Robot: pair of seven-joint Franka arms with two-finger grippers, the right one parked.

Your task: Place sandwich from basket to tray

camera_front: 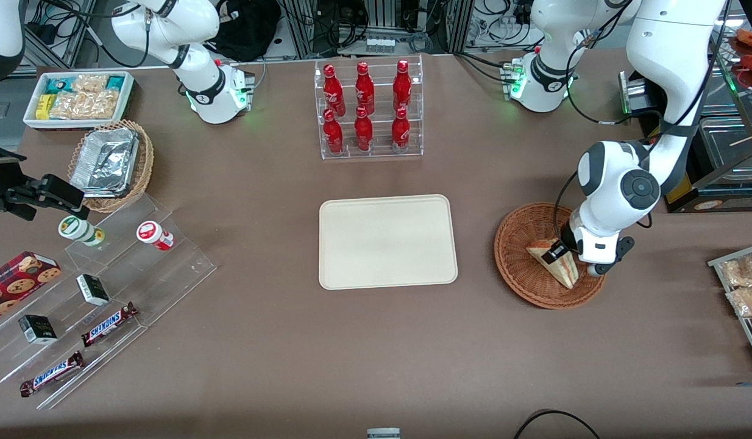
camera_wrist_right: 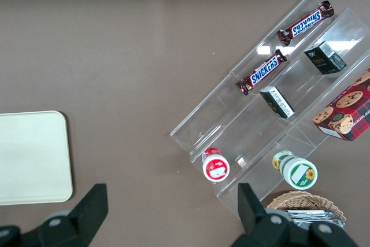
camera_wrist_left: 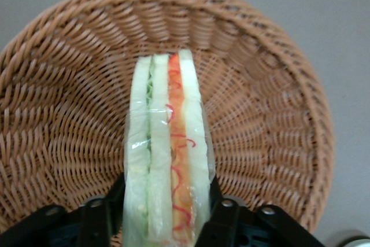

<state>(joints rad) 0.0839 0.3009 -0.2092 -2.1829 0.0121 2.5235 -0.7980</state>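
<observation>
I see my gripper (camera_front: 560, 251) down inside the round brown basket (camera_front: 519, 268), which sits toward the working arm's end of the table. Its two black fingers (camera_wrist_left: 222, 215) are clamped on the sandwich (camera_front: 556, 263), one on each flat side. The sandwich is a wedge wrapped in clear film. In the wrist camera I see the sandwich (camera_wrist_left: 169, 160) standing on edge with white bread, green filling and an orange and red layer. The basket wall (camera_wrist_left: 69, 114) curves all around it. The sandwich is in the basket, over the part nearer the front camera.

The cream tray (camera_front: 387, 241) lies flat in the middle of the table, well apart from the basket.

Near the table edge farthest from the front camera stands a clear rack (camera_front: 370, 110) with six red bottles (camera_front: 364, 88); the white writing on them is too small for me to read.

Toward the parked arm's end I see clear plastic steps (camera_front: 108, 305). On them lie two candy bars that say "SNICKERS" (camera_front: 108, 324), a second one (camera_front: 52, 373) nearer the front edge, two small dark boxes (camera_front: 92, 289), and a red box with cookies pictured on it (camera_front: 19, 277). A lighter wicker basket with foil containers (camera_front: 108, 163) and a white bin of snack packets (camera_front: 78, 99) sit near that end's corner.
</observation>
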